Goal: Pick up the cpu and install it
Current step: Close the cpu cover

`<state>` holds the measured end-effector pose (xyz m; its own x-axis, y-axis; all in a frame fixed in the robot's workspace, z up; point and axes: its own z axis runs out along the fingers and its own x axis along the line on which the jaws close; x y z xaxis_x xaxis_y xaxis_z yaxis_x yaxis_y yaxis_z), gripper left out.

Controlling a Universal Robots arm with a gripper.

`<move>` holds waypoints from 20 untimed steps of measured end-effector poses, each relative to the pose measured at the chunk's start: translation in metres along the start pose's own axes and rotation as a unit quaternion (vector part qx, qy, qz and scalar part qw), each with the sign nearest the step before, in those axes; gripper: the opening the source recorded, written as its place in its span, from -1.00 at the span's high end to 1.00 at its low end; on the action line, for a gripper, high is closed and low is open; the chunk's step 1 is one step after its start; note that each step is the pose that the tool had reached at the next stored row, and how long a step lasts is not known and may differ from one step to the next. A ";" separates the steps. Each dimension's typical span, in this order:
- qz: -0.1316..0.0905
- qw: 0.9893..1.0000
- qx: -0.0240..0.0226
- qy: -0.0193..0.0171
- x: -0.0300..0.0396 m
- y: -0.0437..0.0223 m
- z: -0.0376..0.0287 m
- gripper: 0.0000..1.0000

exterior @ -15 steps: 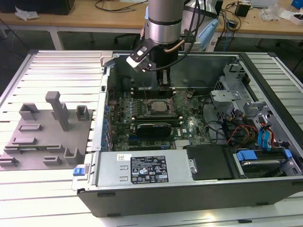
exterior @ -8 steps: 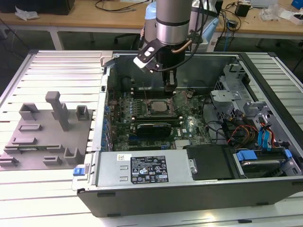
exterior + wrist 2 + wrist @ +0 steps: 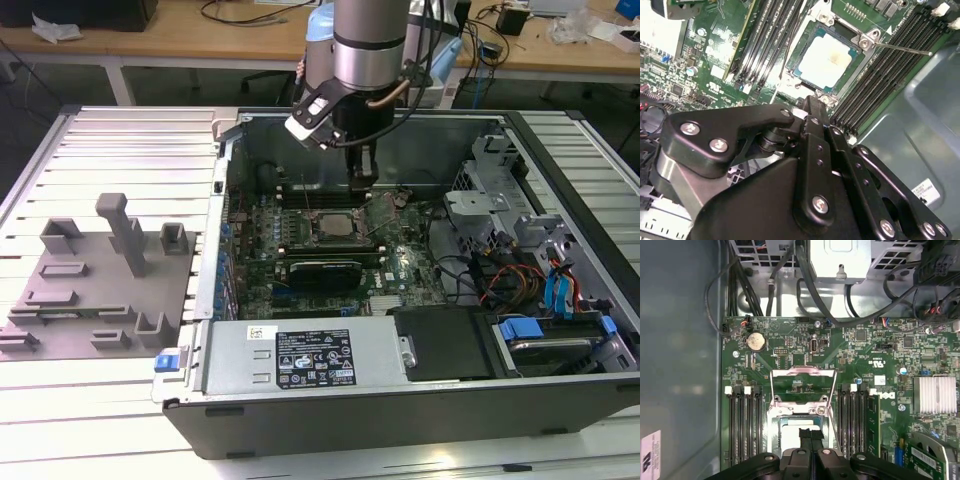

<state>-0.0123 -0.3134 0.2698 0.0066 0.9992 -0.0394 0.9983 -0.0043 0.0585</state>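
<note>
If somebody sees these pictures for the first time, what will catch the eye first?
The shut gripper hangs inside the open computer case, just above the motherboard. In the second wrist view the shiny cpu lies in its socket, just beyond the gripper. A grey fixture stands at the exterior view's left of the case.
</note>
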 end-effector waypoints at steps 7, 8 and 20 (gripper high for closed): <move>0.000 1.000 0.001 0.000 -0.0004 0.0089 -0.0009 0.79; 0.000 1.000 0.001 0.000 -0.0005 0.0110 -0.0007 0.79; 0.000 1.000 0.004 0.000 -0.0020 0.0456 0.0014 0.79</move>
<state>0.0333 -0.3156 0.2711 0.0064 0.9992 -0.0395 0.9987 -0.0043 0.0513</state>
